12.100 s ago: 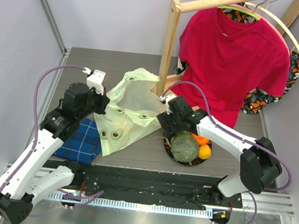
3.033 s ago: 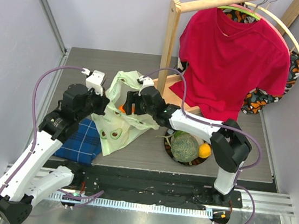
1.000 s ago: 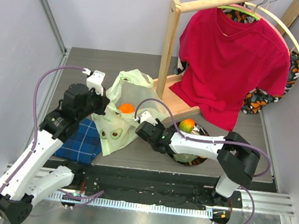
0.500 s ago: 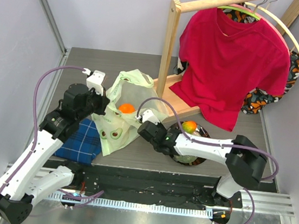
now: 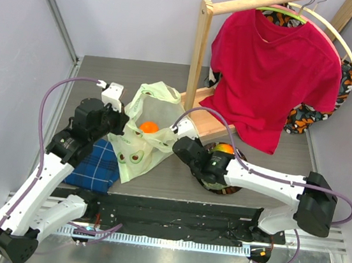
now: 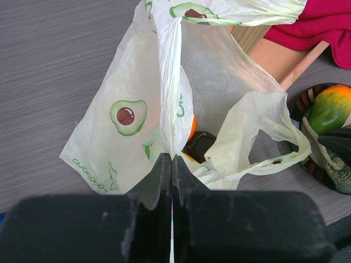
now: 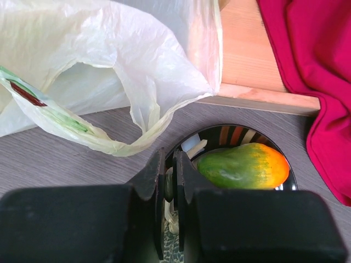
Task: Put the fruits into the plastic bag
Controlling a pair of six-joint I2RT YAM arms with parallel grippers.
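The left gripper (image 6: 171, 164) is clamping fully closed on the rim of the bag (image 6: 131, 126), lifting it so the mouth is gaping toward the plate (image 7: 233, 132). Ahead of those jaws, inside the bag, an orange (image 5: 149, 127) and a dark piece (image 6: 198, 144) are lying low. The right gripper (image 7: 170, 161) is reaching down over the plate, its jaws nearly together and apparently pinching the pale stem of the melon (image 6: 344, 176), probably for lifting it out. Just right of its fingertips, a green-orange fruit (image 7: 244, 164) is waiting on the plate. The bag's loose handle is lying up-left of them.
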